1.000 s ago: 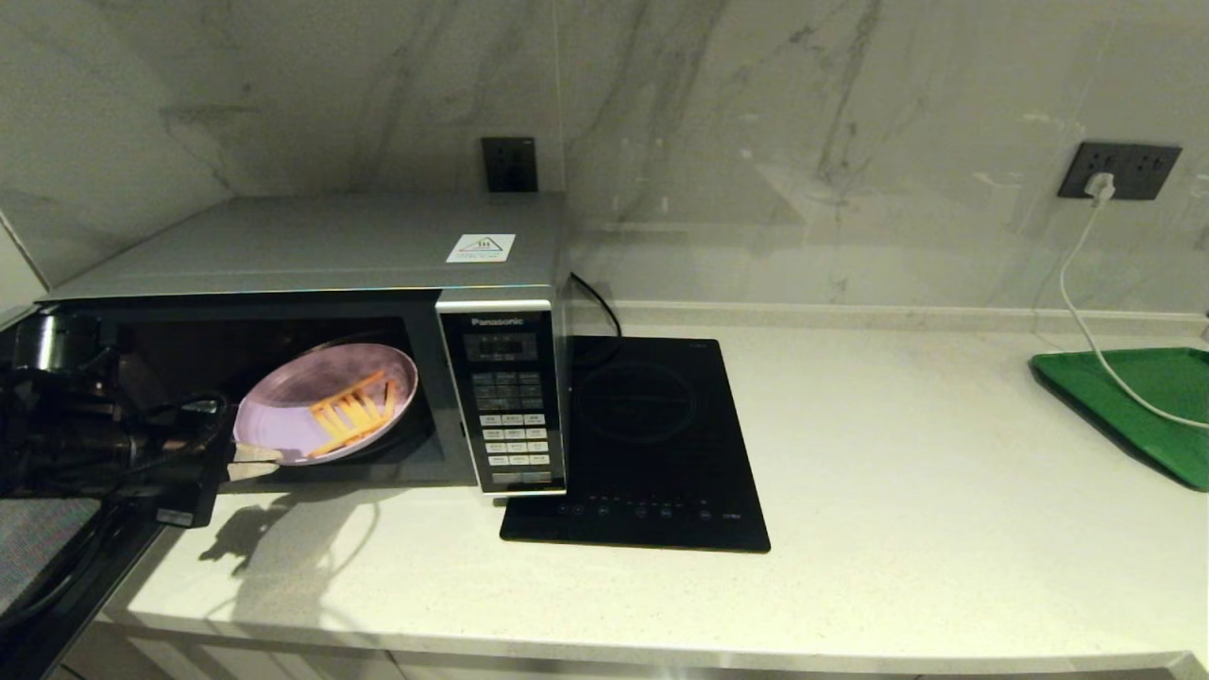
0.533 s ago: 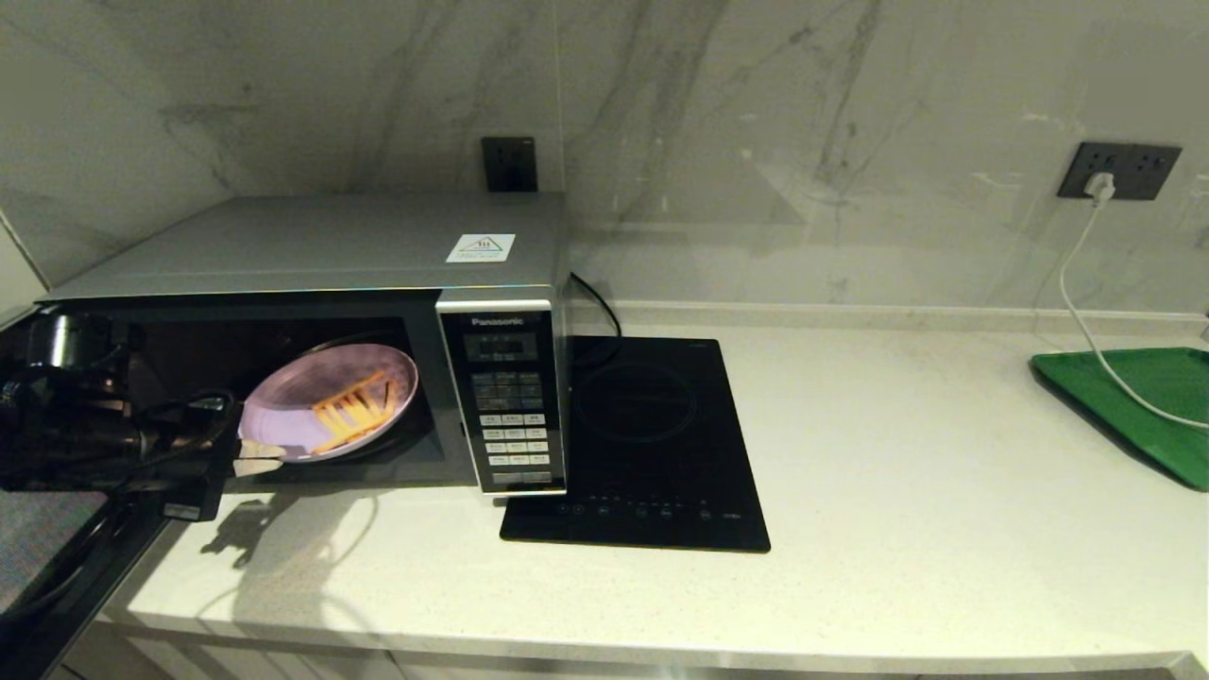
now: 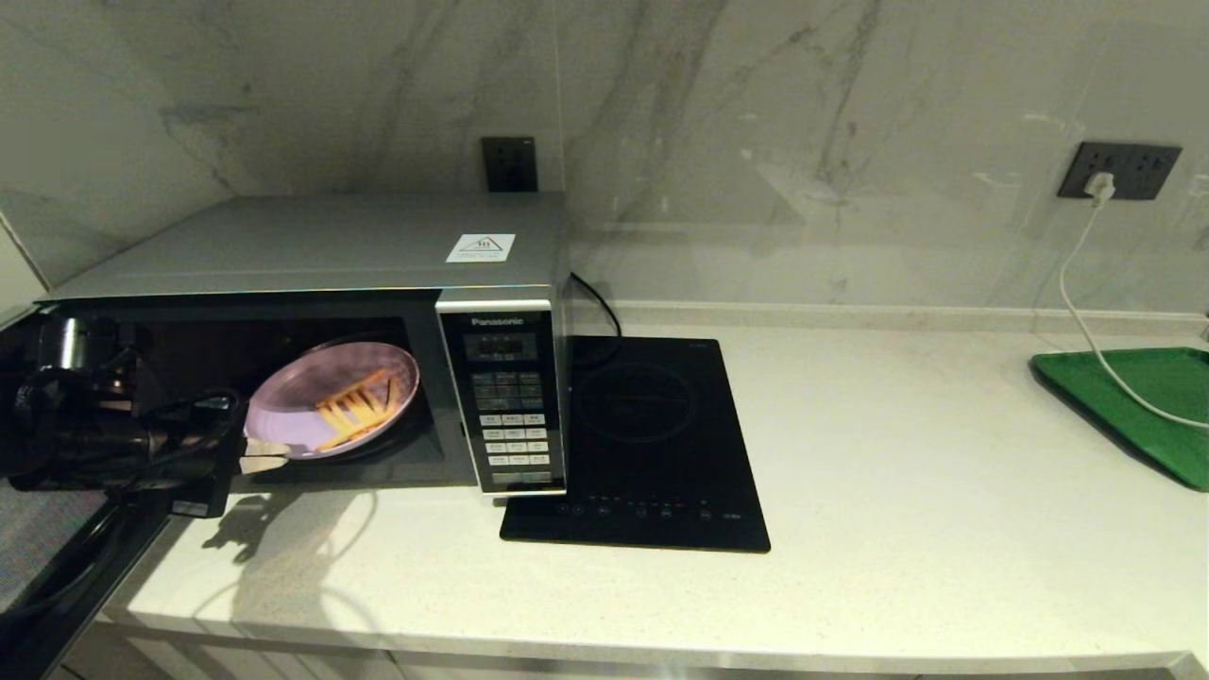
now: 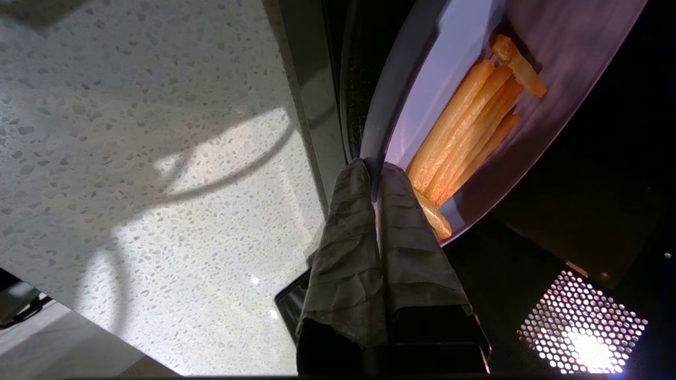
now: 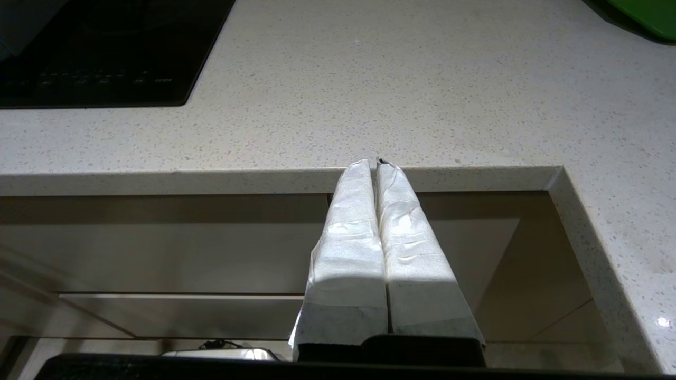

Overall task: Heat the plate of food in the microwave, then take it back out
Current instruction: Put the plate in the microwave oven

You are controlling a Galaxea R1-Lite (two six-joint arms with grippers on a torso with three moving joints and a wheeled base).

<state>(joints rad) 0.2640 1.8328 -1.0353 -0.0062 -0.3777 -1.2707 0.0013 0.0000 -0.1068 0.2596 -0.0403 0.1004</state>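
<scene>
Plate of food [image 3: 326, 401] sits tilted in the open mouth of the microwave [image 3: 312, 283] at the left of your head view, its near rim pinched between the closed fingers of your left gripper [image 3: 269, 455]; in the left wrist view the gripper [image 4: 372, 169] clamps that rim with the orange sticks [image 4: 465, 126] lying just beside one fingertip. Your right gripper [image 5: 376, 163] shows only in its own wrist view, low centre of the frame, fingers pressed together on nothing, below the counter [image 5: 422, 79] edge; the black hob [image 3: 652, 444] lies just right of the microwave and the green tray [image 3: 1133, 406] at the far right edge.
</scene>
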